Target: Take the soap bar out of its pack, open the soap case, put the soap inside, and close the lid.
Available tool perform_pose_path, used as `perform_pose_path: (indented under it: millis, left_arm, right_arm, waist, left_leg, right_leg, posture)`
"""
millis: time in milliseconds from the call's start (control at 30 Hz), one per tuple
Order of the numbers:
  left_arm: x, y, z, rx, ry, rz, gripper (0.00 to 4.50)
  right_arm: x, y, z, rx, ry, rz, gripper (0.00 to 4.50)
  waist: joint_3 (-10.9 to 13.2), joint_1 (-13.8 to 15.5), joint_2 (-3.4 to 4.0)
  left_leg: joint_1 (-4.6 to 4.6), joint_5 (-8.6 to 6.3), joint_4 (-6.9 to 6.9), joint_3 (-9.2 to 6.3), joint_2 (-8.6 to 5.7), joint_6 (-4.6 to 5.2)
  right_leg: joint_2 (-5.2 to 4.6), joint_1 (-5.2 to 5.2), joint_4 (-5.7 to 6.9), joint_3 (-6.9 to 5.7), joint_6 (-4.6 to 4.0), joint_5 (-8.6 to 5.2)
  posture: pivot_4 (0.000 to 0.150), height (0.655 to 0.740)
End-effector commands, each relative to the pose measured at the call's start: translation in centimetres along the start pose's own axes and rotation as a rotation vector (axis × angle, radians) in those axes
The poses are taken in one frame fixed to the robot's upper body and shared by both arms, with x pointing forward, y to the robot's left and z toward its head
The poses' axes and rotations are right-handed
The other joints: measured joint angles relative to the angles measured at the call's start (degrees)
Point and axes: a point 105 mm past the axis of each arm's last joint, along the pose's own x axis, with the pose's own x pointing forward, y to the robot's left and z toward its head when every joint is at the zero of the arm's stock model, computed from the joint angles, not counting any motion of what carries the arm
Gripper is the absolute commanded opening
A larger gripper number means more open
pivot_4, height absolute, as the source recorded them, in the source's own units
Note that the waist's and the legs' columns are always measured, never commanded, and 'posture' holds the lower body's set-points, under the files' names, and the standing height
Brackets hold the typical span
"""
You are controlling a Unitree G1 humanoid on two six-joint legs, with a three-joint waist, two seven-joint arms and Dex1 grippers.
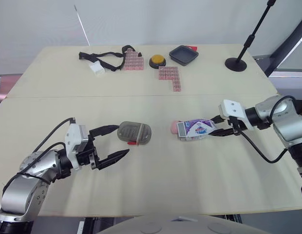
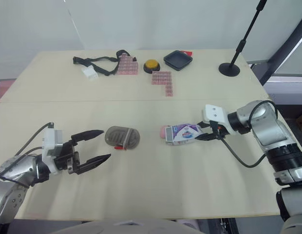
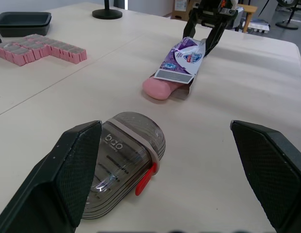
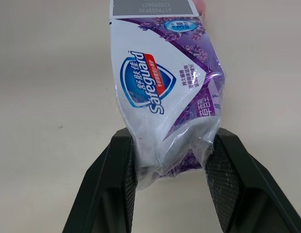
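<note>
A pale wooden surface [image 1: 156,185] runs under everything, two boards butted together with a plain wall behind. Nearest us, the left hand [image 1: 123,139] hovers low with its two black fingers spread wide apart and gripping nothing. Just ahead of them lies the smoky translucent soap case [image 1: 135,132], flat on the surface, lid down and its red latch [image 1: 132,143] facing us; we judge it unopened.

Out to the right and well apart from the case, the right hand [image 1: 220,126] is clamped on the crimped tail of the purple-and-white soap pack [image 1: 197,129], which lies on its side with its open mouth towards the case. The pink soap bar [image 1: 174,127] pokes out of that mouth, one end bare and the rest inside the wrapper.

So we reckon the first step is part done. The bar has yet to come free, and then the case must be opened, filled and shut.

Farther back, away from the work, sit pink stud blocks [image 1: 170,78], a yellow push button [image 1: 157,60], a black tray [image 1: 183,54], a black strap with a white buckle [image 1: 104,58] and a round black stand base [image 1: 235,64].
</note>
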Motion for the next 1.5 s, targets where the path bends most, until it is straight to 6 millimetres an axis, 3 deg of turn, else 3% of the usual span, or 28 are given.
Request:
perform_pose_path:
  millis: [33,367,567,700,933,1100,1233,1367,1500]
  left_arm:
    - [0.1,-0.1,0.4,0.018,0.001,-0.015,4.5]
    - [0.3,-0.1,0.3,0.016,0.004,-0.03,4.5]
    - [0.4,-0.3,0.2,0.01,0.006,-0.04,4.5]
    - [0.3,-0.5,0.1,0.005,0.015,-0.058,4.5]
    - [0.2,-0.6,0.0,0.003,0.017,-0.064,4.5]
    - [0.2,-0.8,0.0,-0.001,0.012,-0.066,4.5]
    - [0.3,-0.8,-0.1,-0.003,0.01,-0.063,4.5]
    - [0.4,-0.8,-0.1,-0.006,0.009,-0.063,4.5]
    - [0.4,-0.8,-0.1,-0.007,0.007,-0.062,4.5]
  right_arm:
    - [-1.1,-0.4,0.5,-0.029,-0.015,-0.04,1.99]
    - [-2.5,-0.9,-0.8,-0.025,0.032,-0.083,1.99]
    - [-5.2,-0.5,-2.2,0.015,0.048,-0.121,1.99]
    - [-8.3,0.0,-3.9,0.084,0.065,-0.179,1.99]
    - [-10.8,0.0,-5.1,0.23,-0.04,-0.351,1.99]
    - [-10.7,-1.1,-6.3,0.372,-0.174,-0.625,1.99]
    - [-9.4,-1.9,-8.7,0.626,-0.194,-0.981,1.99]
    - [-7.8,-1.0,-9.0,0.757,-0.173,-1.077,1.99]
    - [-7.0,-0.4,-9.6,0.881,-0.154,-1.161,1.99]
  waist:
    - [0.0,0.0,0.0]
    - [0.0,0.1,0.0]
    - [0.0,0.2,0.0]
    - [0.0,0.3,0.01]
    - [0.0,0.1,0.0]
    - [0.0,0.2,0.0]
    - [0.1,0.2,0.07]
    - [0.3,0.4,0.54]
    - [0.4,0.2,0.37]
  left_leg:
    - [0.0,0.0,0.0,0.0,0.0,0.0]
    - [-0.01,0.0,0.0,0.0,0.0,0.0]
    - [-0.02,0.0,-0.02,0.0,-0.01,0.0]
    - [-0.02,0.0,-0.04,0.0,-0.01,0.0]
    - [0.0,0.0,-0.18,0.04,0.0,0.01]
    - [0.0,0.01,-0.2,0.04,0.0,0.02]
    - [0.04,0.08,-0.34,0.04,-0.01,-0.07]
    - [0.3,0.16,-0.49,0.03,-0.03,-0.17]
    - [0.6,0.34,-1.13,0.07,-0.1,-0.46]
  right_leg:
    - [0.0,0.0,0.0,0.0,0.0,0.0]
    - [0.0,0.0,-0.01,0.0,0.0,0.0]
    - [0.0,0.03,-0.08,0.0,0.0,0.0]
    - [0.0,0.06,-0.11,0.0,0.0,0.0]
    - [0.0,0.27,-0.18,0.05,-0.01,0.0]
    - [0.0,0.32,-0.23,0.03,-0.02,0.01]
    - [0.0,0.31,-0.25,0.01,-0.03,0.01]
    - [0.01,0.22,-0.28,0.01,-0.04,0.03]
    - [-0.07,0.31,-0.49,0.01,-0.07,0.06]
  posture:
    - [0.15,0.74]
    - [0.15,0.74]
    - [0.15,0.74]
    - [0.15,0.74]
    - [0.15,0.74]
    - [0.15,0.74]
    - [0.15,0.74]
    - [0.15,0.74]
    - [0.15,0.74]
